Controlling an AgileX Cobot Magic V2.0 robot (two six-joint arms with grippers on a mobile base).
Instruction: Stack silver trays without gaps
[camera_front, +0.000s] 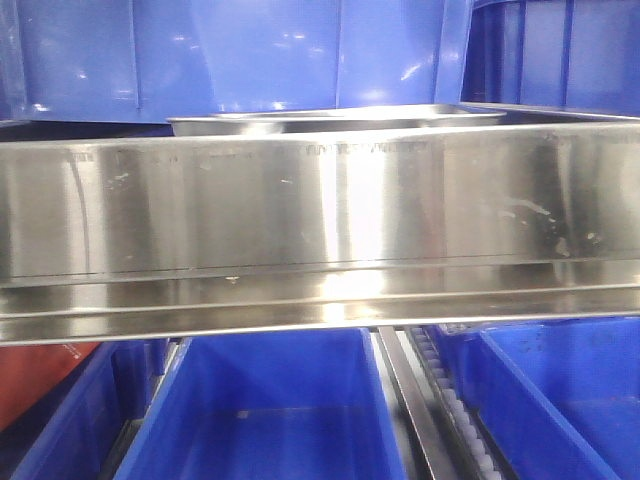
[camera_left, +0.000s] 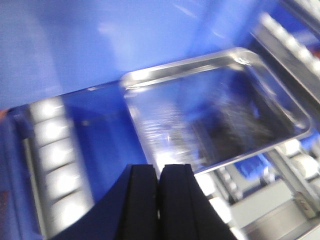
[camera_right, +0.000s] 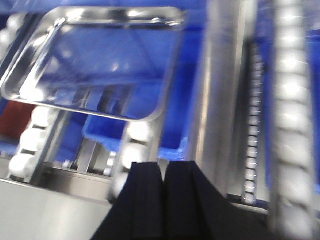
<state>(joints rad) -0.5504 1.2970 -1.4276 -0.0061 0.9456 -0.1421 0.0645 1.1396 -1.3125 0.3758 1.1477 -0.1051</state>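
Observation:
A silver tray (camera_front: 335, 121) shows edge-on as a thin sliver just above the steel rail in the front view. In the left wrist view an empty silver tray (camera_left: 210, 110) lies tilted across the rollers, ahead and to the right of my left gripper (camera_left: 161, 169), which is shut on nothing. In the right wrist view an empty silver tray (camera_right: 105, 60) rests on roller tracks, ahead and to the left of my right gripper (camera_right: 163, 167), also shut and empty. I cannot tell whether the wrist views show the same tray. Neither gripper touches a tray.
A broad brushed-steel shelf rail (camera_front: 320, 210) spans the front view. Deep blue bins stand behind it (camera_front: 250, 50) and below it (camera_front: 265, 410). White roller tracks (camera_left: 52, 165) run beside the left gripper. More rollers (camera_right: 292, 100) and a steel upright (camera_right: 220, 90) stand on the right.

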